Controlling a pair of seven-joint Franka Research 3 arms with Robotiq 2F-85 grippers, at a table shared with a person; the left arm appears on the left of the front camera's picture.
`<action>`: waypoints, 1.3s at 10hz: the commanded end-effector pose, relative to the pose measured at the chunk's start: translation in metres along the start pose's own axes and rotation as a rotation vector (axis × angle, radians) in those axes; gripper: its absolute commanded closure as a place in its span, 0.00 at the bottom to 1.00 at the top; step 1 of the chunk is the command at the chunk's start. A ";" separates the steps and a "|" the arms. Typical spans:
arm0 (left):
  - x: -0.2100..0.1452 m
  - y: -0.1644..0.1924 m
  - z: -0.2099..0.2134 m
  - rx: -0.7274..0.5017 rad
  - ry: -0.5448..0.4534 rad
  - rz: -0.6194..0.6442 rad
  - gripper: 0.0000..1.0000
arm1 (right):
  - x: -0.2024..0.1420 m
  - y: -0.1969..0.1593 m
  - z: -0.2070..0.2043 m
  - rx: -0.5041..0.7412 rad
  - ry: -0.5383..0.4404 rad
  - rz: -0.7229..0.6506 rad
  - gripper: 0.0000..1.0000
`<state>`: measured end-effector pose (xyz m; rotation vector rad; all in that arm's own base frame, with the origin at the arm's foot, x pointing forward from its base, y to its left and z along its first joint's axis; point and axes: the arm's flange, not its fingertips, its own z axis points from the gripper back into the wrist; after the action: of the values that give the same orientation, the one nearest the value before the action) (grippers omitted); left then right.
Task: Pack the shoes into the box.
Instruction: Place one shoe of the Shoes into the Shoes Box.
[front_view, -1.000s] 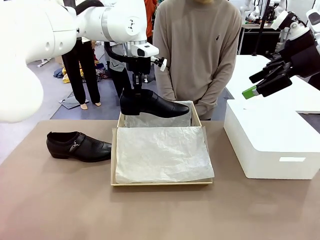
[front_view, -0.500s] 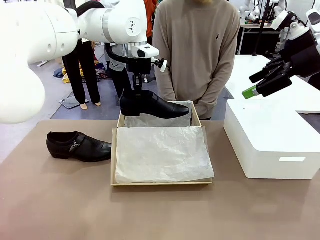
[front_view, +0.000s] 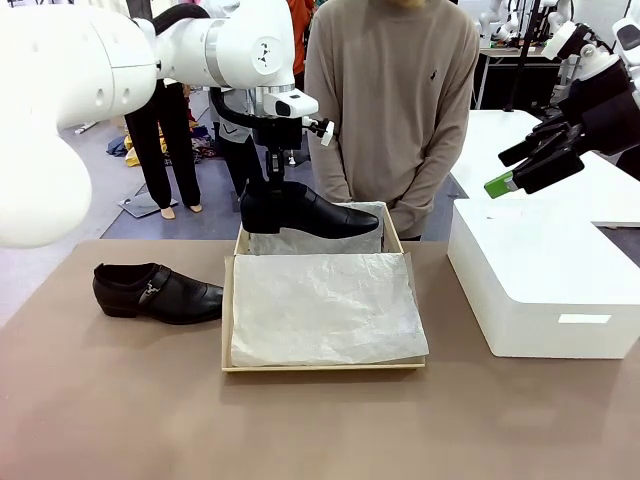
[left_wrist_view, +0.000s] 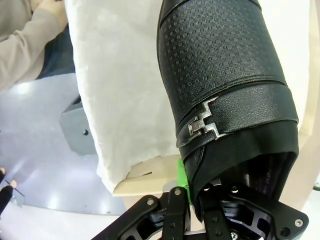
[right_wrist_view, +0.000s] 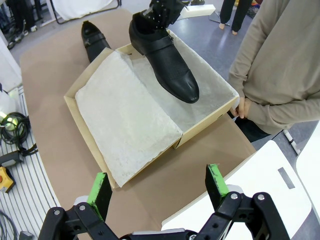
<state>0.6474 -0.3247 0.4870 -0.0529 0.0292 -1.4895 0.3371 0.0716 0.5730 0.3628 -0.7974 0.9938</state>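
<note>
White L arm (front_view: 120, 60) reaches in from left, wrist vertical; black green-padded L gripper (front_view: 272, 183) pinches heel rim of black glossy leather shoe (front_view: 310, 212). R gripper (front_view: 503, 170) up high at right, jaws wide apart.

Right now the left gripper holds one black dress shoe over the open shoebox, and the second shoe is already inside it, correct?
Not quite. The left gripper does hold one black dress shoe over the open shoebox, but the second shoe lies on the table, left of the shoebox, as the front view shows.

Shoe (left_wrist_view: 220, 70) toe — past top edge
</note>
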 end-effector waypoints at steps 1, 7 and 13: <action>0.006 0.006 -0.001 0.032 -0.008 0.014 1.00 | 0.001 0.000 0.000 0.009 -0.013 0.000 0.00; 0.031 0.015 -0.022 0.037 0.006 0.018 1.00 | 0.001 0.000 0.000 0.009 -0.013 0.000 0.00; 0.031 0.020 -0.048 0.069 -0.010 -0.046 1.00 | 0.001 0.000 0.000 0.009 -0.013 0.000 0.00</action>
<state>0.6651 -0.3536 0.4334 -0.0168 -0.0084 -1.5078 0.3371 0.0716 0.5730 0.3628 -0.7973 0.9938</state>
